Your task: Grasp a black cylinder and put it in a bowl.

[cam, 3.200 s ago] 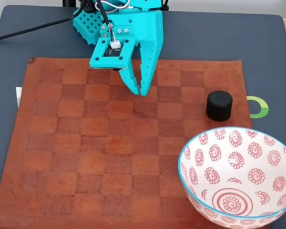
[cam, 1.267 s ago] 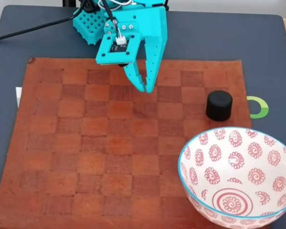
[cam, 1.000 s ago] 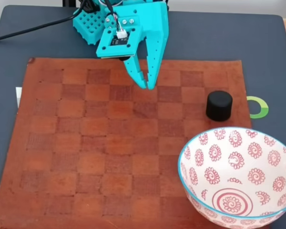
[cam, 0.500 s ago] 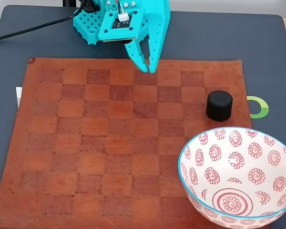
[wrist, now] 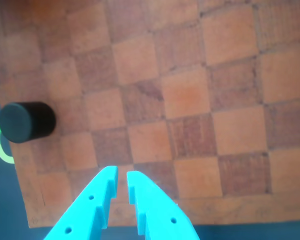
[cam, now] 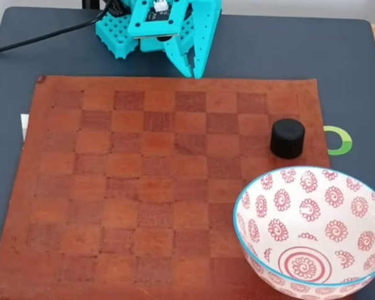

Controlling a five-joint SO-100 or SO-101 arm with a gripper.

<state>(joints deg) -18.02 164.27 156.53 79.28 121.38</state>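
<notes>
The black cylinder (cam: 287,137) stands upright on the right side of the brown checkerboard mat (cam: 144,187), just beyond the bowl (cam: 236,225), which is white with red spiral medallions and a light-blue rim and sits at the front right with nothing in it. My teal gripper (cam: 190,72) hangs over the mat's far edge, well to the left of the cylinder in the fixed view. In the wrist view the gripper (wrist: 120,175) is shut with only a thin slit between its tips and holds nothing. The cylinder (wrist: 26,121) is far off at the left there.
A green ring (cam: 339,140) is marked on the dark table just right of the cylinder, and the ring (wrist: 1,147) peeks out beside it in the wrist view. A black cable (cam: 37,39) runs along the far left. A white slip (cam: 24,125) lies at the mat's left edge.
The gripper has drawn back from over the mat's second row to its far edge, staying shut. Cylinder and bowl have not moved.
</notes>
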